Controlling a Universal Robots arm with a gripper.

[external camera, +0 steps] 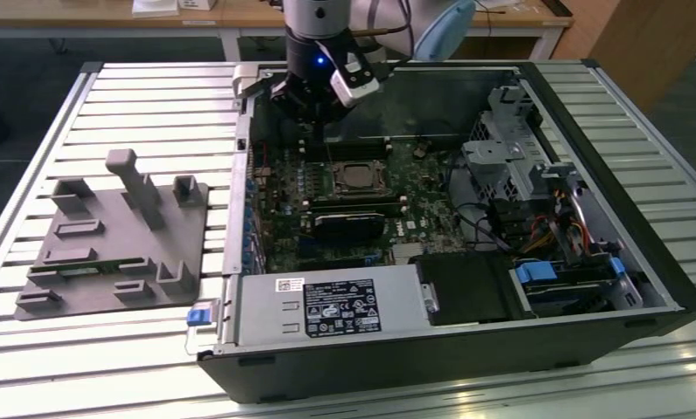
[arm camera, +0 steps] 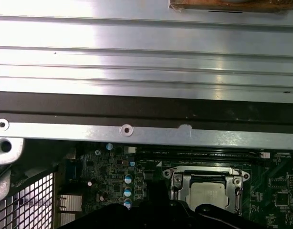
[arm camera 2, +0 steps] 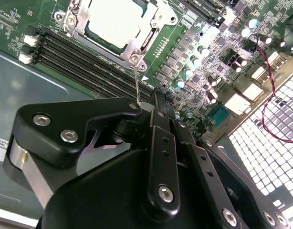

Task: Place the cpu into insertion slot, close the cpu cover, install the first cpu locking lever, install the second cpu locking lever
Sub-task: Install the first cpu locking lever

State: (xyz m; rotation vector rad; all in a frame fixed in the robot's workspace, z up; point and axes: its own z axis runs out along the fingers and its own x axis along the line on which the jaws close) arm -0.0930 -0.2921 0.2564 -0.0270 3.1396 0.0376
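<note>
Claw (arm camera 2: pixel 153 103) pinched together on thin silvery wire locking lever (arm camera 2: pixel 136 86), at its free end | lever upright; likely springy, slippery, easily bent | flat silvery-grey square cpu (arm camera 2: pixel 115 21) seated below claw, under windowed silvery metal cpu cover (arm camera 2: pixel 137 46)

A slatted metal table (external camera: pixel 149 96) is bearing an open computer case (external camera: pixel 441 371). A grey fixture plate (external camera: pixel 97 262) is lying beside the case, toward the exterior view's left.

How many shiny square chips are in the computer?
1. The chip sits inside a metal frame on the green board. More could hide under other parts.
</note>
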